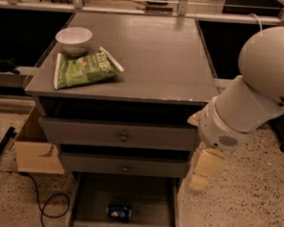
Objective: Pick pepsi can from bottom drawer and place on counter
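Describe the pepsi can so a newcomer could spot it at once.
From the grey counter, drop past two knobbed drawers to the open bottom drawer; the gripper hangs just right of it. The pepsi can lies inside alone, small and blue, unlike the green chip bag up top.

floor (252,209): speckled terrazzo | cardboard box (36,150): left | black cable (37,188): on floor | tool (203,170): low right

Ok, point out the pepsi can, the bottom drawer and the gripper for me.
pepsi can (119,212), camera view, middle of its blue side.
bottom drawer (148,200), camera view, bare floor right of the can.
gripper (199,182), camera view, its lower tip, just right of the drawer.
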Available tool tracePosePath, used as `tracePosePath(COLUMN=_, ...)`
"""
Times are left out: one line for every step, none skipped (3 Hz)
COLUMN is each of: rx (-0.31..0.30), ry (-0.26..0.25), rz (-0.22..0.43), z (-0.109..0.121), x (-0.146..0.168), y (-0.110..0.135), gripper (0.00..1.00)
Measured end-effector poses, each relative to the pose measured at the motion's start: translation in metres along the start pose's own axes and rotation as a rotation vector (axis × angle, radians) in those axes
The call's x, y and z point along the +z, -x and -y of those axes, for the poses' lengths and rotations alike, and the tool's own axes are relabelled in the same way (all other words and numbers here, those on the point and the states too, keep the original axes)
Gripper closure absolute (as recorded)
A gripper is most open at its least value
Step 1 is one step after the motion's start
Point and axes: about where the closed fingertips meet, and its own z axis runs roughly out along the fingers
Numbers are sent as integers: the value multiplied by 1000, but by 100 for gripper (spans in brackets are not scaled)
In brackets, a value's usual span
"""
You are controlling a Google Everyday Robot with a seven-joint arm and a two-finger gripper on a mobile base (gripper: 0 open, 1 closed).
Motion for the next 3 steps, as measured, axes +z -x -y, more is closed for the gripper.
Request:
tracePosePath(rx=30, ry=73, rz=76, z=-1, x=48, y=1, gripper=0)
tracePosePath(rx=39, ry=129, rz=166, z=-4, x=92, y=8, gripper=0)
tracePosePath(rx=21, ry=170, rz=223, z=-10, x=131, y=21, gripper=0)
